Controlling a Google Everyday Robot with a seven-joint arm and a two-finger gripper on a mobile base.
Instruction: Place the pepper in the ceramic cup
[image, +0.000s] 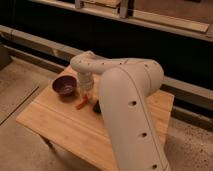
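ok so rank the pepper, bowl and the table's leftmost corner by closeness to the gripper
1. pepper, just under the shut gripper, which is low over the table's middle
2. bowl, beside it, picture's left
3. table corner, farthest

Wooden table (55, 125), dark bowl (65, 85), red pepper (81, 104) under jaws

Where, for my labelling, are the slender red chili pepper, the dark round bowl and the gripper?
slender red chili pepper (81, 104), camera view, its middle.
dark round bowl (64, 79), camera view, far rim.
gripper (86, 96), camera view, between its fingers, above the pepper.
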